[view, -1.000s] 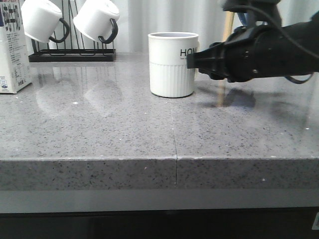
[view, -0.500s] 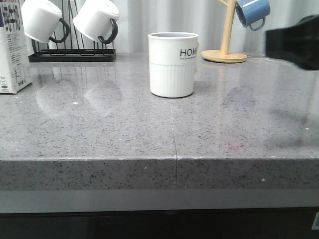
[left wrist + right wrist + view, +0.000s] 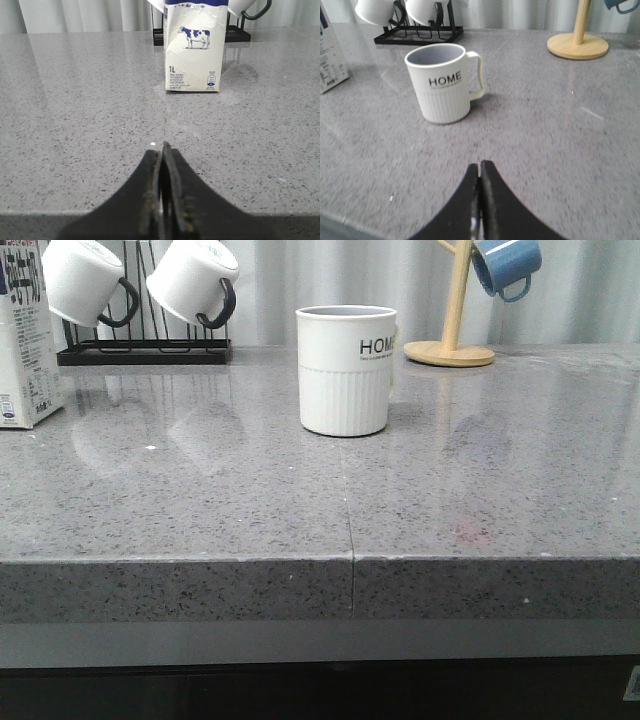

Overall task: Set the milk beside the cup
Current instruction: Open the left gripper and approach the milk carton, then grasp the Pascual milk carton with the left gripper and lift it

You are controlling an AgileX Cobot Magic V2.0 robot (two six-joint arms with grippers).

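The milk carton stands upright at the far left edge of the front view, white with a blue top band. It also shows in the left wrist view, with its cow picture facing my left gripper, which is shut, empty and well short of it. The ribbed white HOME cup stands mid-table. In the right wrist view the cup is ahead of my right gripper, which is shut and empty. Neither arm shows in the front view.
A black rack with two smooth white mugs stands at the back left. A wooden mug tree with a blue mug stands at the back right. The grey stone counter has its front edge near me.
My right arm, which was beside the HOME cup, has drawn back to the right and left the front view. The cup and the milk have not moved.
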